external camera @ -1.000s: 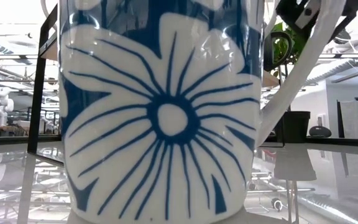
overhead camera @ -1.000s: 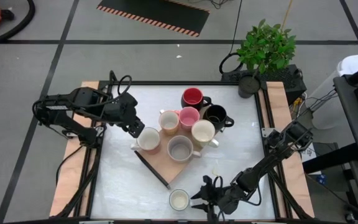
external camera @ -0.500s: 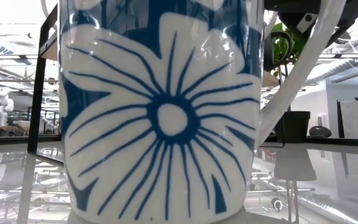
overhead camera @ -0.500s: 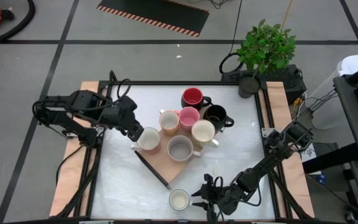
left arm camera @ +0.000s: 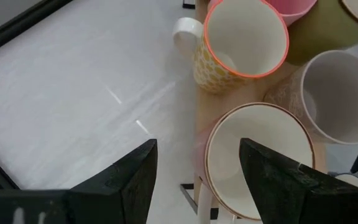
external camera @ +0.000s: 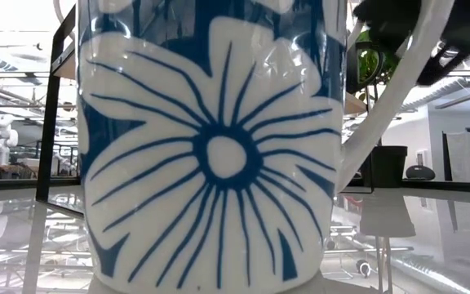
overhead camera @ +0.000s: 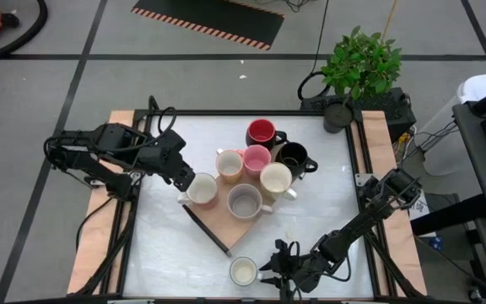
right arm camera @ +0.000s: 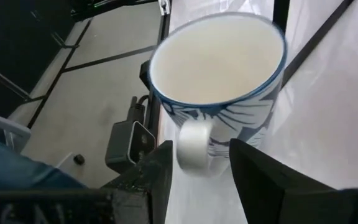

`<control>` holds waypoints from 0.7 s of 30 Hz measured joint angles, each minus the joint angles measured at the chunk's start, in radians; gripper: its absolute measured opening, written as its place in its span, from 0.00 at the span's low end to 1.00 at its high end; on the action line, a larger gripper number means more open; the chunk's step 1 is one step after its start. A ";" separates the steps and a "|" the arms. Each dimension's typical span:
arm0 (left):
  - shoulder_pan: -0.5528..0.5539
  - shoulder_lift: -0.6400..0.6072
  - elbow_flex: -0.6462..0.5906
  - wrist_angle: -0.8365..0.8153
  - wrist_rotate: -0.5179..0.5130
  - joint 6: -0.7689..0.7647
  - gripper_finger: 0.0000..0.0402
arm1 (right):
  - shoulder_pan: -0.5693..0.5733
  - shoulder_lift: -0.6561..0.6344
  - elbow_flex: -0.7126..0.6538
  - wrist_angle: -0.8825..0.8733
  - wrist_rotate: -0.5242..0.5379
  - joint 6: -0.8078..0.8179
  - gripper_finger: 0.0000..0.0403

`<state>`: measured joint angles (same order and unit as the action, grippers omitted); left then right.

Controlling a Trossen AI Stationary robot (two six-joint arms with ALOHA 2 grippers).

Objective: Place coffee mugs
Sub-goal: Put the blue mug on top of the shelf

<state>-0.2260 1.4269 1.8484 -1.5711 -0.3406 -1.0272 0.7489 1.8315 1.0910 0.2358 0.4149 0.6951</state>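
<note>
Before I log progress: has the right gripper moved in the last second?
Yes, slightly. The right gripper has edged down beside the white-flowered mug, which stays put at the table's near edge.

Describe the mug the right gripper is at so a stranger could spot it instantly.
Start at the wooden board in the table's middle, where the other mugs crowd together. Off its tip, at the table's near edge, one mug stands alone by the right gripper: blue with big white flower petals.

Beyond my table's far right corner stands a green potted plant (overhead camera: 362,63) (black pot), and a hazard-striped mat (overhead camera: 209,21) lies on the grey floor.
</note>
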 joint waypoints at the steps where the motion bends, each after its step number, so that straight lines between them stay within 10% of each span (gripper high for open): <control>1: 0.000 0.000 0.000 0.000 -0.002 0.000 0.58 | -0.002 0.013 0.000 0.015 -0.003 0.000 0.36; 21: 0.002 0.000 0.000 0.000 -0.009 -0.023 0.58 | -0.002 0.091 -0.001 0.142 0.063 0.072 0.12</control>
<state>-0.2241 1.4269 1.8484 -1.5711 -0.3501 -1.0505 0.7471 1.9229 1.0904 0.3778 0.4774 0.7673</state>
